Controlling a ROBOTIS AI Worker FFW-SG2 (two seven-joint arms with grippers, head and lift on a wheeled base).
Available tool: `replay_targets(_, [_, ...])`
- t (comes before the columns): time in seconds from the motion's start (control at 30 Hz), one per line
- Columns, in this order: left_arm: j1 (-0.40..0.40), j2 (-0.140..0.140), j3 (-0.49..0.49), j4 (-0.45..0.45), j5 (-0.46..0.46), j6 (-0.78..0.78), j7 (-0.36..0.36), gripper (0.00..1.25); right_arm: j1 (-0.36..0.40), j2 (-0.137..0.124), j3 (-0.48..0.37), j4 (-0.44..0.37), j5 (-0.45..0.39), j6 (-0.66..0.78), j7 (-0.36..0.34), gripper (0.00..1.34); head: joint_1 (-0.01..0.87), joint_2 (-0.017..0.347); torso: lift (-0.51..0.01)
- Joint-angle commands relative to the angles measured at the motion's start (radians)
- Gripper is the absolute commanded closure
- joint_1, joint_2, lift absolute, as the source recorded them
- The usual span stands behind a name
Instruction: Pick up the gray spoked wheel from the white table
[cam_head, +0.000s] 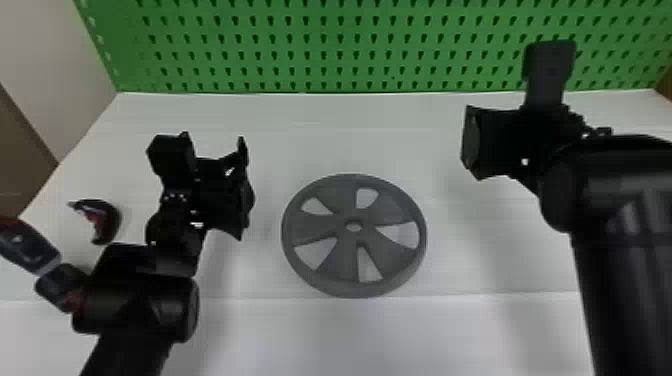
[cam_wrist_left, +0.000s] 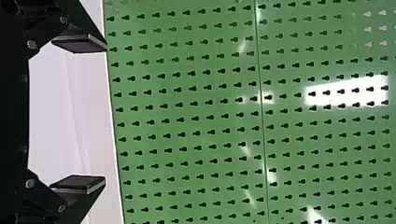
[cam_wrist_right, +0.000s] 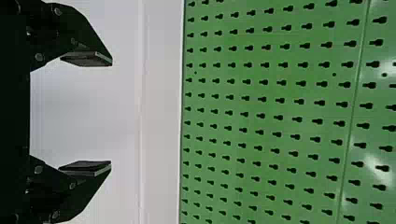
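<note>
In the head view the gray spoked wheel (cam_head: 315, 227) lies flat on the white table (cam_head: 310, 335), near the middle. My left gripper (cam_head: 243, 190) is to the wheel's left, with a gap between them. On the other side, farther off and toward the back right, is my right gripper (cam_head: 470, 142), also apart from the wheel. The left wrist view has the left gripper (cam_wrist_left: 91, 114) open, its two fingers wide apart with nothing between them. Likewise, the right gripper (cam_wrist_right: 93, 113) is open and holds nothing in the right wrist view.
A green pegboard (cam_head: 325, 45) rises along the table's back edge. At the left, a dark curved piece with red (cam_head: 111, 220) and a dark-and-red tool (cam_head: 30, 247) lie by the left forearm. A pale wall (cam_head: 45, 65) stands beyond the table's left side.
</note>
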Motion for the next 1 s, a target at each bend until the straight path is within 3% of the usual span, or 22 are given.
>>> replay_targets(0.0, [0.0, 0.0, -0.002, -0.001, 0.001, 0.0, 0.0, 0.26, -0.076, -0.014, -0.006, 0.003, -0.044, 0.167, 0.0, 0.47, 0.806, 0.044, -0.098])
replay_targets(0.33, [0.002, 0.0, -0.005, -0.001, -0.001, 0.0, 0.0, 0.26, -0.197, -0.034, -0.002, 0.08, -0.093, 0.383, -0.002, 0.47, 0.806, 0.044, -0.098])
replay_targets(0.63, [0.005, 0.011, -0.014, -0.001, -0.002, 0.001, -0.002, 0.26, -0.316, -0.047, 0.057, 0.228, -0.073, 0.516, -0.002, 0.47, 0.806, 0.044, -0.098])
replay_targets(0.97, [0.008, 0.021, -0.021, -0.001, -0.002, 0.001, -0.002, 0.26, -0.403, -0.065, 0.046, 0.409, -0.189, 0.593, -0.002, 0.47, 0.806, 0.044, -0.098])
